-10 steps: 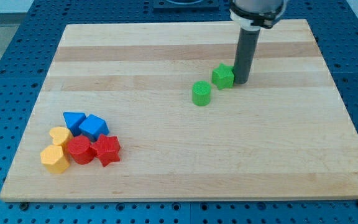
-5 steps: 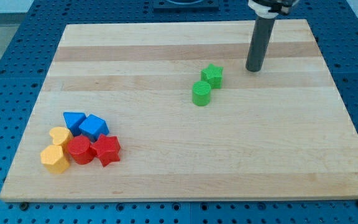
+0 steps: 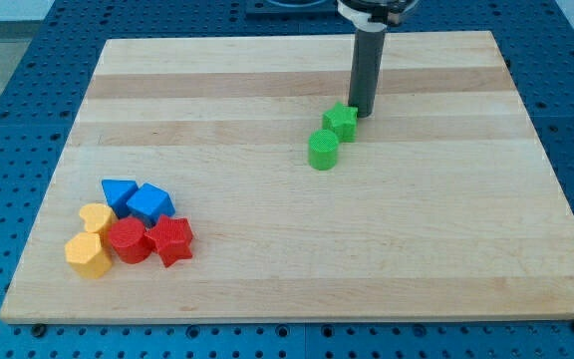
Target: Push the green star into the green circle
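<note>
- Final nudge: my tip point(image 3: 363, 114) sits just upper right of the green star point(image 3: 341, 122), which touches the green circle point(image 3: 323, 150).
- Next: push gently toward lower left.
- No fingers here, only a rod.

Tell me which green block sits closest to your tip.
The green star: my tip sits right at its upper-right edge, while the green circle lies beyond it, toward the view's bottom-left.

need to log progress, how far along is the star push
Nearly finished. Done: the green star sits right against the green circle, at its upper-right edge, seemingly touching. In hand: my tip is at the star's upper-right side, close enough to be touching or almost so. Left: at most a small nudge down-left to press the two firmly together. The blue, yellow and red blocks at the board's lower left play no part.
</note>
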You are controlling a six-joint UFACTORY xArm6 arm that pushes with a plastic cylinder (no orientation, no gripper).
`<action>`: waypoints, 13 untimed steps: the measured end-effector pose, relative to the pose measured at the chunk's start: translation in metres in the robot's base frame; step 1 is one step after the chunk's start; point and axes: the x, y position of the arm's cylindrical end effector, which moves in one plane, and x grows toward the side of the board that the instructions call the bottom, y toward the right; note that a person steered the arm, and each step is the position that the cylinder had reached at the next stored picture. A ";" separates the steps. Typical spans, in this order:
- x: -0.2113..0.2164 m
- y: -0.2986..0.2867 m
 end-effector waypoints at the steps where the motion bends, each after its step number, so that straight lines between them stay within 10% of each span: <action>1: 0.001 0.000; 13: 0.034 -0.002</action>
